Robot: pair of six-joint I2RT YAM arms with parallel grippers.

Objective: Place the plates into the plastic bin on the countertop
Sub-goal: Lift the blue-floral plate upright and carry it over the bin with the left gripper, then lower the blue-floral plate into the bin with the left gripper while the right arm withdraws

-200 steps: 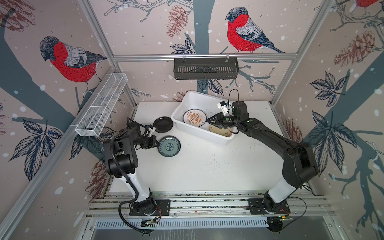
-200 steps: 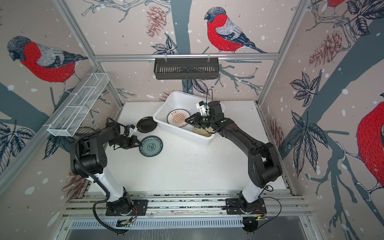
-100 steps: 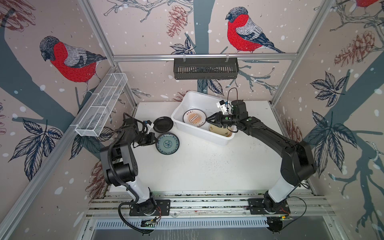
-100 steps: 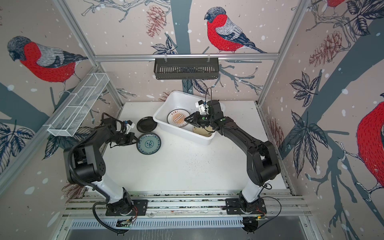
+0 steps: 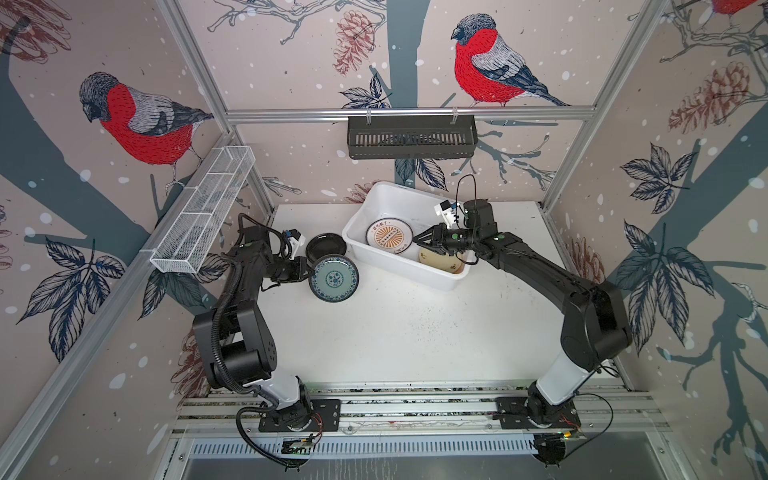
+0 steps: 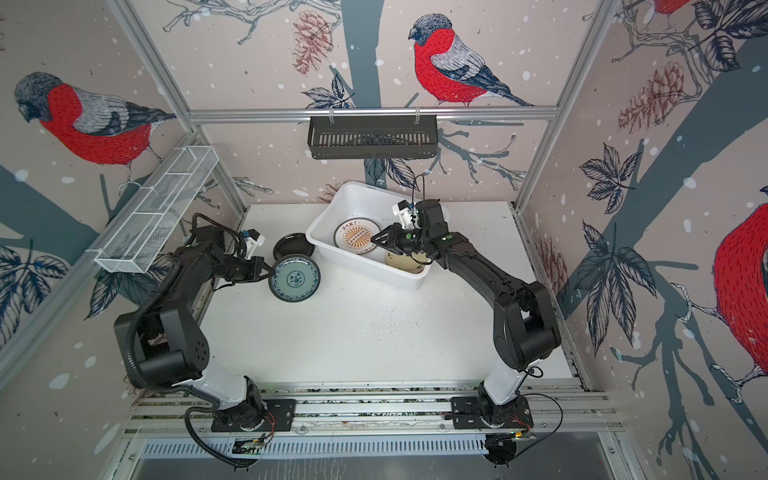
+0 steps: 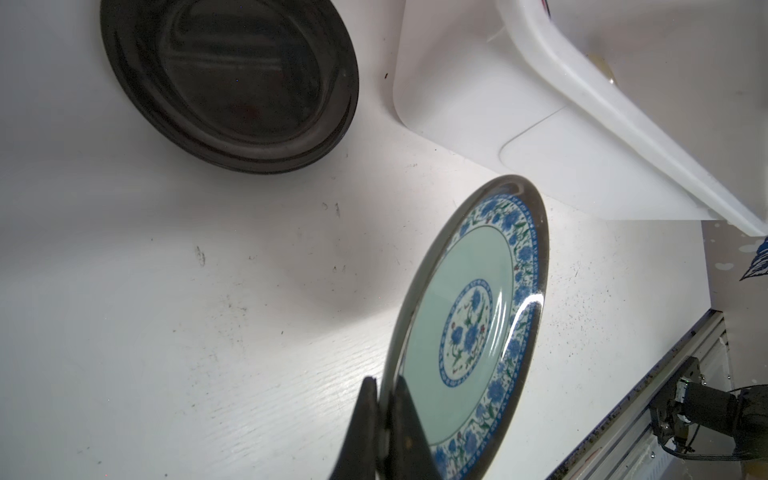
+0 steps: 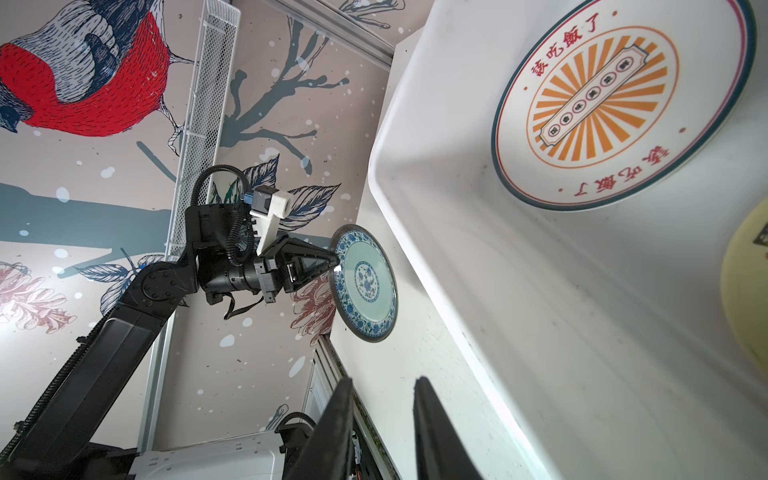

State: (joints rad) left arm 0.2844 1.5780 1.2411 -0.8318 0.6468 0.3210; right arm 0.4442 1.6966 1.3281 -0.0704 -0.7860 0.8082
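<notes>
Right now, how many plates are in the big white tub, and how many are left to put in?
Two are done: the orange-sunburst white round plate and the cream round plate lie in the white rectangular plastic bin. In hand: the left jaws pinch the teal-patterned round plate, tilted above the white speckled countertop. Left: the black round plate beside the bin.

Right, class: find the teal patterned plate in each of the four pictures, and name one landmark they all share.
In a top view: teal plate left of centre, beside the white bin.
In a top view: the plate just left of the bin.
Left wrist view: close up, clamped in the left pincer, bin behind.
Right wrist view: mid-distance, outside the bin's wall.
Shared landmark: the white bin.
</notes>
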